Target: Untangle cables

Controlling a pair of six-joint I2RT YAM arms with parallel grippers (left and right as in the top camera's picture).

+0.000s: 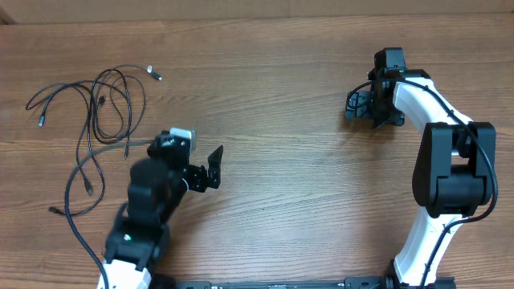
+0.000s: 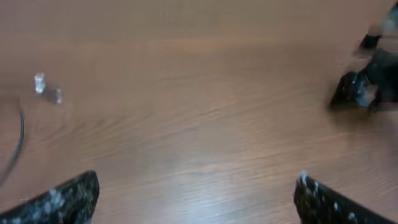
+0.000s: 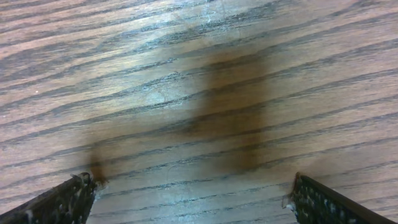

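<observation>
At far left of table (image 1: 281, 64), cables (image 1: 95, 112) are seen loosely tangled, not yet touched. L gripper (image 1: 205, 172) is held fully open, empty, near bundle, pointed away from it. R gripper (image 1: 361, 108) is parked wide open, empty, well apart.

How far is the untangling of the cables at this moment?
Done: little that shows; the cables lie in loose loops on the table, strands crossing one another. In hand: nothing; the left gripper and right gripper are both open and empty, apart from the cords. Left: grasp the strands and pull them apart.
</observation>
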